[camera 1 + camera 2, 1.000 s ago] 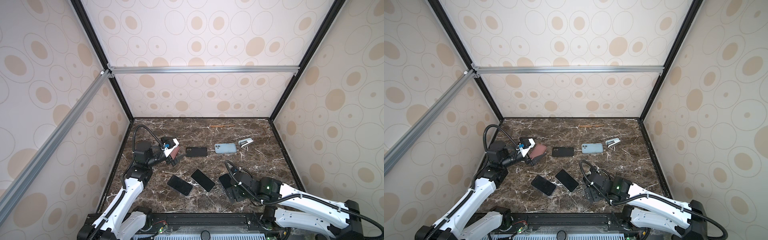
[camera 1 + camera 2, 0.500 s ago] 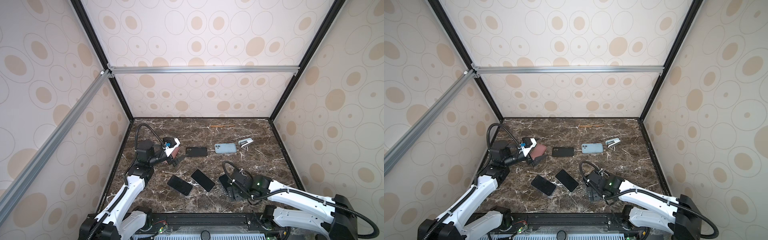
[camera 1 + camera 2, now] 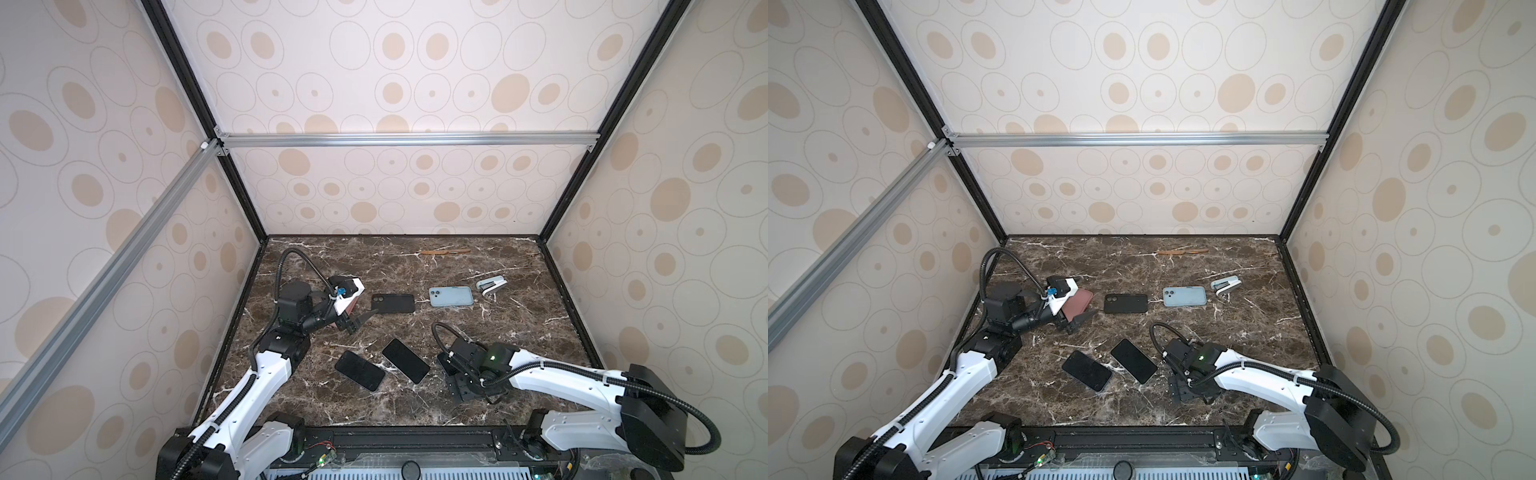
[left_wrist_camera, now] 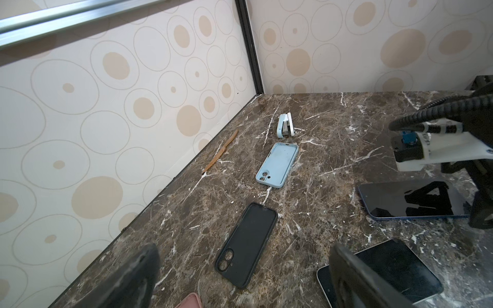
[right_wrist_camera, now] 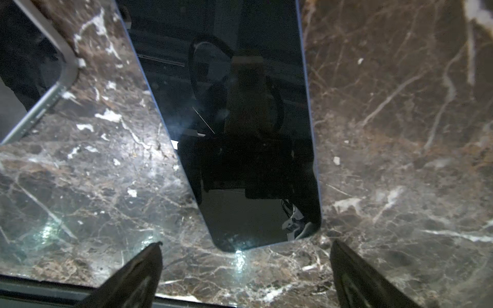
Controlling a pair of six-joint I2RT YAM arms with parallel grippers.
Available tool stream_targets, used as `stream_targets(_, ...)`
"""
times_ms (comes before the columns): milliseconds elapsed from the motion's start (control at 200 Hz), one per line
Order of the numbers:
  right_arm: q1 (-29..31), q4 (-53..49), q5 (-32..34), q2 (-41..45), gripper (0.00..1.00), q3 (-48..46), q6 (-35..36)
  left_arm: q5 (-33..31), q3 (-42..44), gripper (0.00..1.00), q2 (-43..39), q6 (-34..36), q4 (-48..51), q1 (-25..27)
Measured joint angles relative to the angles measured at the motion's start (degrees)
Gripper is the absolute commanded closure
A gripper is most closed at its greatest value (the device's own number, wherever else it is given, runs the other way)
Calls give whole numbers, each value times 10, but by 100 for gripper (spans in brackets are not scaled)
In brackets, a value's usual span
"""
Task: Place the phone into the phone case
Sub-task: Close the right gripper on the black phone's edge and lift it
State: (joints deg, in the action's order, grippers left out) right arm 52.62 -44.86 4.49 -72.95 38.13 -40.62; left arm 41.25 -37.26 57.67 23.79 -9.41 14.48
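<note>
Lowered close to the table, the right pincer (image 5: 246, 244) now hangs wide open, the dark phone (image 5: 234, 120) flat just ahead of its jaws. The left pincer (image 3: 356, 323), open too, has lined up on the black case (image 3: 392, 303). A grab looks next.

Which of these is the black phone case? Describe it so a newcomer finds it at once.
Start at the dark marble table and find the row of three cases across its middle. The black case lies flat in the centre of that row, between the pink case and the light blue case. Unlike the glossy black phones nearer the front, it is matte, with a camera cutout.
</note>
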Motion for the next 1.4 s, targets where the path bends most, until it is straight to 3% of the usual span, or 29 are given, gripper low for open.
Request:
stream_targets(295,-11,13,-17,-47,0,21,36,-13,2,1,-2,11,13,3)
stream_targets(690,-108,18,-46,-34,0,24,87,-31,2,1,-2,22,19,4)
stream_targets(1055,-111,62,-94,-71,4,20,129,-43,2,1,-5,33,31,4)
stream_targets(1400,-111,47,-89,-97,6,36,144,-44,4,2,-26,37,35,4)
